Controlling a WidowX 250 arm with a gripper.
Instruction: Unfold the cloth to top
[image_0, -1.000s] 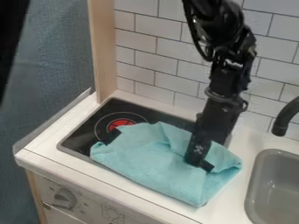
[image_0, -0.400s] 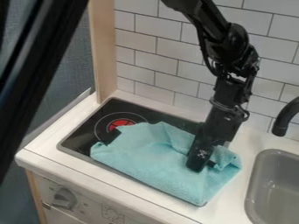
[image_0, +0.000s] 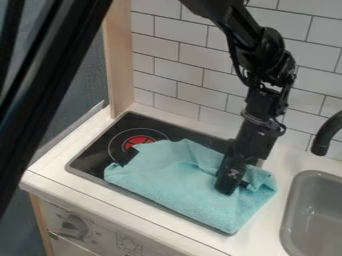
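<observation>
The cloth (image_0: 177, 182) is spread over the front and right part of the stove (image_0: 99, 156), and its right side is laid past the stove onto the white counter (image_0: 50, 171). It is only partly flat: a raised fold is formed near its back edge, and its right side is bunched and doubled over beside the gripper (image_0: 232, 186). A broad, fairly smooth stretch is shown at the front and left, and one corner is pointed toward the counter's front edge. The red burner (image_0: 138, 143) is left uncovered, close to the cloth's back left edge. The gripper is held low over the right half of the cloth, tilted, with its lower end at the cloth's surface, just left of the bunched part. Whether it is open, closed or clamped on the cloth cannot be told. The arm (image_0: 267, 55) is brought in from the top edge, in front of the white tiles (image_0: 177, 52). A gray sink (image_0: 288, 212) is set into the counter at the right, below a black faucet (image_0: 322, 142). A wooden post (image_0: 119, 55) is stood behind the stove, a knob (image_0: 73, 227) is mounted on the front panel, and the left side is crossed by dark bars (image_0: 50, 85).
</observation>
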